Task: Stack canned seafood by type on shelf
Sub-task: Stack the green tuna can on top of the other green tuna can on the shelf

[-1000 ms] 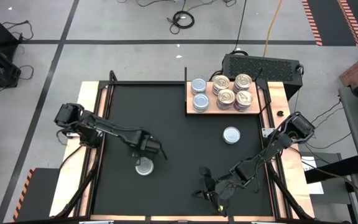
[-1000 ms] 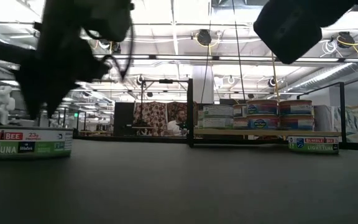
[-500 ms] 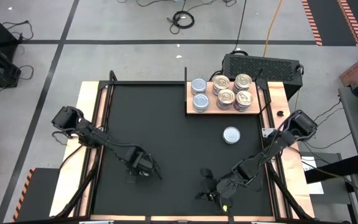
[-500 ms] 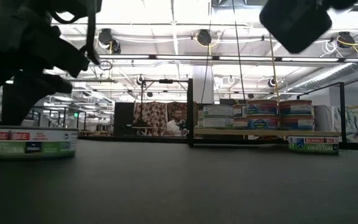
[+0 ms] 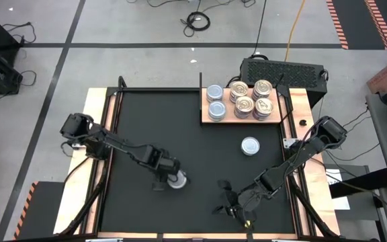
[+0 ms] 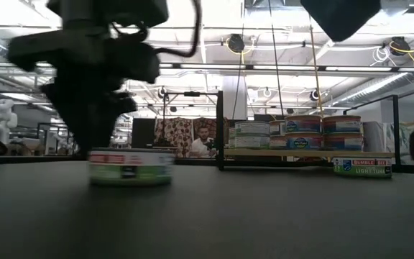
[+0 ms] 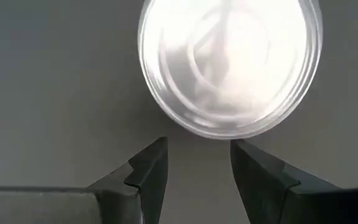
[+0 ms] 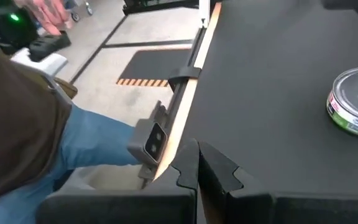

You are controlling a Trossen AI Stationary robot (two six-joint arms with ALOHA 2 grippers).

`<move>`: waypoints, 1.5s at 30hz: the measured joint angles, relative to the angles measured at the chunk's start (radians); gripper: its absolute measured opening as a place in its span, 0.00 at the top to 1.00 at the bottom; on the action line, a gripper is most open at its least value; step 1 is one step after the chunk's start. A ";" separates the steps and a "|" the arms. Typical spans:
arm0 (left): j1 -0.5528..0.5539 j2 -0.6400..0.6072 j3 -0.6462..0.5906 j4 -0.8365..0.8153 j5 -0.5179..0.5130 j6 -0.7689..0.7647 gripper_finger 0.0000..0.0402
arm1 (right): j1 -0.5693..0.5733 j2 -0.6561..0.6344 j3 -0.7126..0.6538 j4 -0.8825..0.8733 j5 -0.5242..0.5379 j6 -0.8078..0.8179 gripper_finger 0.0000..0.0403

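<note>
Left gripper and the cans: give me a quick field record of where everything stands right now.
left gripper: open, over the black mat, just behind a loose silver-topped can, not gripping it
right gripper: shut, empty, parked at the mat's near edge
second loose can: on the mat, just in front of the shelf
shelf, left part: two silver-topped stacks
shelf, right part: four gold-topped stacks
cans off shelf: two
</note>
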 joint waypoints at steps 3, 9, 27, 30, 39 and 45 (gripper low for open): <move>0.042 0.000 0.024 0.016 0.008 0.014 0.57 | 0.001 0.000 0.000 -0.035 0.043 -0.003 1.00; 0.138 0.000 0.064 -0.120 0.158 -0.164 0.57 | 0.000 0.000 0.000 -0.114 0.076 0.032 1.00; 0.222 -0.101 -0.079 0.144 0.312 -0.376 0.57 | 0.028 0.000 0.000 -0.162 0.070 0.025 1.00; 0.229 -0.138 -0.166 0.325 0.313 -0.451 0.57 | 0.033 0.000 0.000 -0.167 0.069 0.023 1.00; 0.220 -0.174 -0.240 0.426 0.137 -0.580 0.57 | 0.032 0.000 0.000 -0.159 0.072 -0.007 1.00; 0.185 -0.150 -0.243 0.465 0.145 -0.556 0.57 | 0.030 0.000 0.000 -0.149 0.073 -0.005 1.00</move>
